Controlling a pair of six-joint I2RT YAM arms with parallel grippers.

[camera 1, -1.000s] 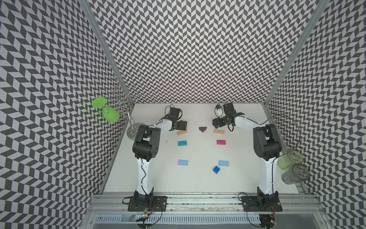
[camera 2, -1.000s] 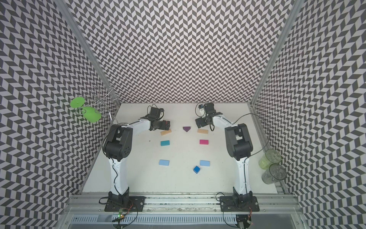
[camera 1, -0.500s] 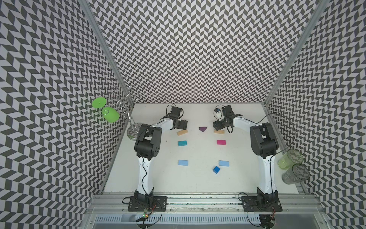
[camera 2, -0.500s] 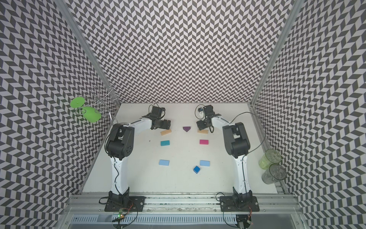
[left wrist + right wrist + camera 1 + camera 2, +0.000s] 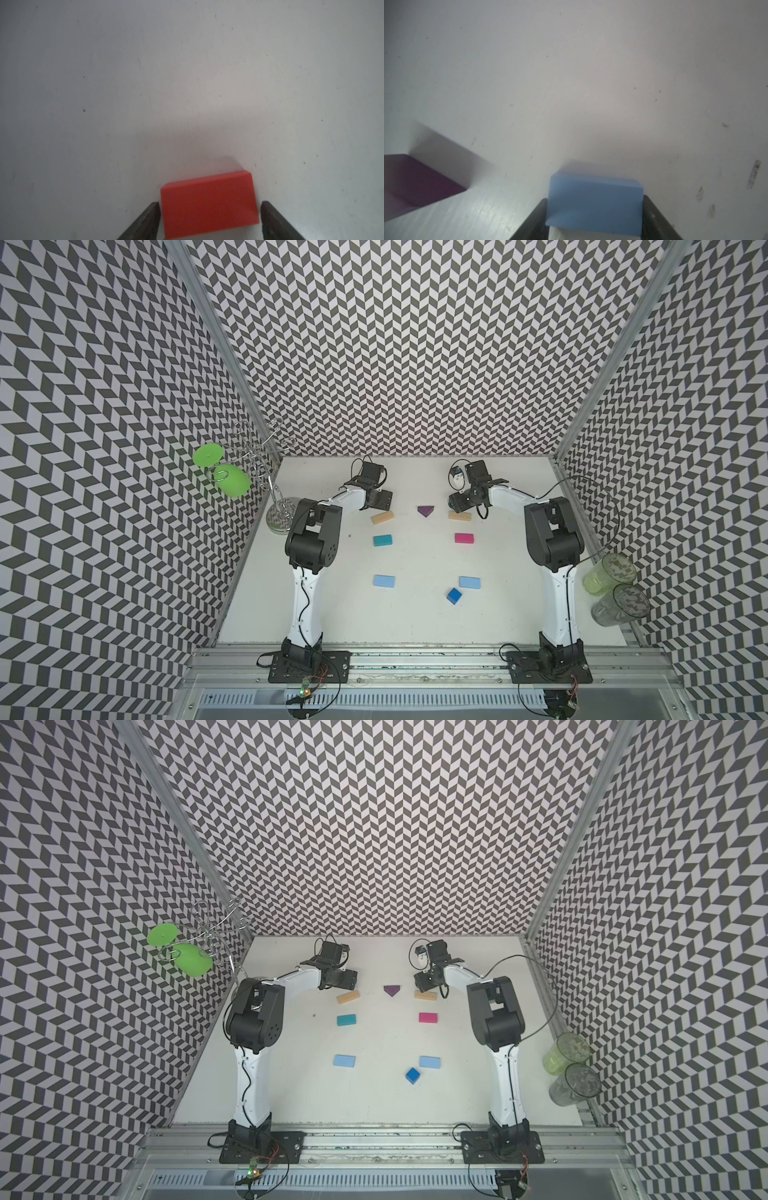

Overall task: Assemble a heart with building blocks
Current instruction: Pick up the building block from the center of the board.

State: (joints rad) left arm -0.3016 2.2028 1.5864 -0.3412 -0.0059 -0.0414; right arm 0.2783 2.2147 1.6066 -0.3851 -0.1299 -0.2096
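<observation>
Left arm (image 5: 349, 498) and right arm (image 5: 509, 494) stretched to table's (image 5: 415, 626) far edge. Left gripper (image 5: 209, 202) straddled red block (image 5: 207, 209), fingers (image 5: 145, 224) just clear; right gripper (image 5: 595, 198) pinched blue block (image 5: 595, 207).

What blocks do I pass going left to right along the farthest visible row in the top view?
Tan block by the left arm → purple triangle → tan block by the right arm.

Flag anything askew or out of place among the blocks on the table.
The dark blue cube sits turned cornerwise and off-centre, near a light blue block on the robot's right, not below the purple triangle. The left tan block lies tilted.
</observation>
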